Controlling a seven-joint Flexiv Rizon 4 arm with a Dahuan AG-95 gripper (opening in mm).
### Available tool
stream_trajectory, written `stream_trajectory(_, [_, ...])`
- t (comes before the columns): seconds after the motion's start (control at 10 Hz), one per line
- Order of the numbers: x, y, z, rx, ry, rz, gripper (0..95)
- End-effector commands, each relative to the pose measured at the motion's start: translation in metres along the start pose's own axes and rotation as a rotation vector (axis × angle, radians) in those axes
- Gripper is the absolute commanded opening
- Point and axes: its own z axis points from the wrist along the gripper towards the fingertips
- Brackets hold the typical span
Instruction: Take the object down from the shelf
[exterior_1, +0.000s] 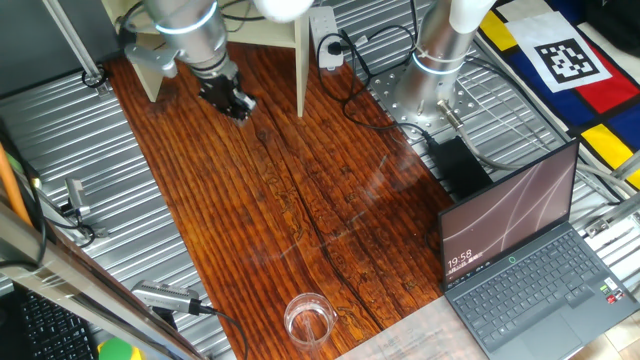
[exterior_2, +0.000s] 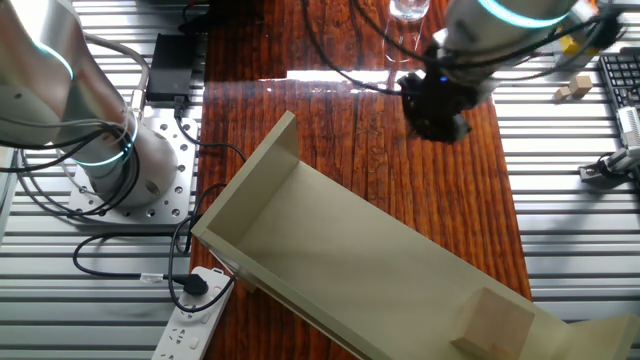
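Observation:
The light-tan wooden cube (exterior_2: 495, 320) sits on the top board of the cream shelf (exterior_2: 380, 250), near its right end in the other fixed view. In one fixed view only the shelf's upright legs (exterior_1: 300, 60) show at the top edge, and the cube is out of view. My gripper (exterior_1: 232, 100) hangs well above the wooden table in front of the shelf, between its legs. In the other fixed view the gripper (exterior_2: 440, 108) is a dark shape well away from the cube. It holds nothing that I can see. Its jaws are too dark to read.
A clear drinking glass (exterior_1: 308, 320) stands near the table's front edge. An open laptop (exterior_1: 520, 260) sits at the right. The arm base (exterior_1: 440, 50) with cables and a power strip (exterior_2: 190, 320) lie by the shelf. Small wooden blocks (exterior_2: 572, 88) lie off the table.

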Motion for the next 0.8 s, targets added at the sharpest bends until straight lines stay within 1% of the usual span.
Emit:
stream_trajectory(0.1, [0.031, -0.037, -0.032, 0.124, 0.193, -0.188, 0.0])
stream_trajectory(0.2, [0.042, -0.051, -0.041, 0.151, 0.220, -0.216, 0.0])
stream_trajectory(0.3, [0.047, -0.061, -0.045, 0.152, 0.223, -0.234, 0.0])
stream_trajectory(0.4, [0.050, -0.075, -0.051, 0.158, 0.241, -0.267, 0.0])
stream_trajectory(0.5, [0.046, -0.077, -0.053, 0.184, 0.260, -0.253, 0.0])
stream_trajectory(0.6, [0.041, -0.080, -0.054, 0.177, 0.257, -0.271, 0.0])
stream_trajectory(0.8, [0.035, -0.083, -0.058, 0.179, 0.263, -0.286, 0.0])
